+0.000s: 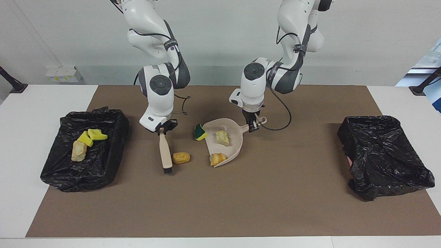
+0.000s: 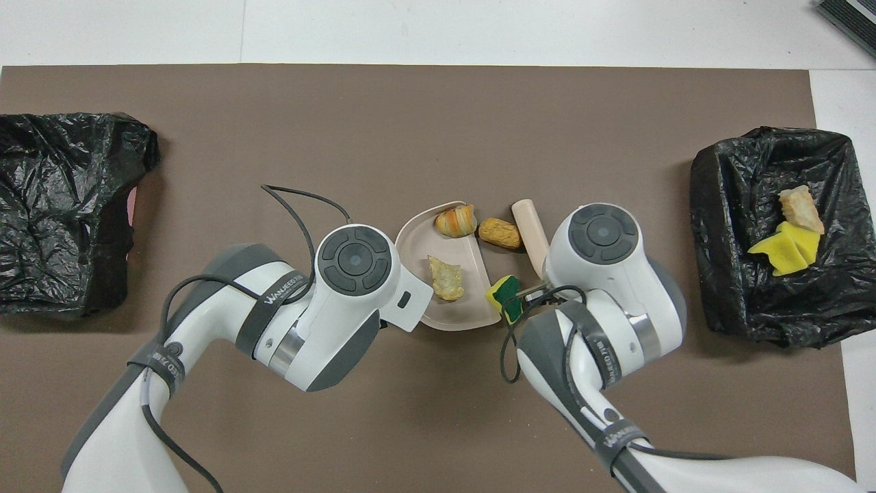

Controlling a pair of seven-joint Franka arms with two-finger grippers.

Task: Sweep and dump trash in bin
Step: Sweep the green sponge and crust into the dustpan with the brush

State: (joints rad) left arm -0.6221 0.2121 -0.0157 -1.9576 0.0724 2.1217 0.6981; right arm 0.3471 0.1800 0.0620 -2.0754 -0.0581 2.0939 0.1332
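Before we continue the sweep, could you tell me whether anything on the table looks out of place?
The green-and-yellow sponge sits on the brown mat against the beige dustpan's rim, not inside it. An orange-brown bread-like lump also lies outside, touching the beige brush. Nothing looks spilled or damaged.

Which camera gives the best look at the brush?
The facing view: the whole brush shows, handle to bristles, beside the brown lump. Overhead, the right arm hides all but one end.
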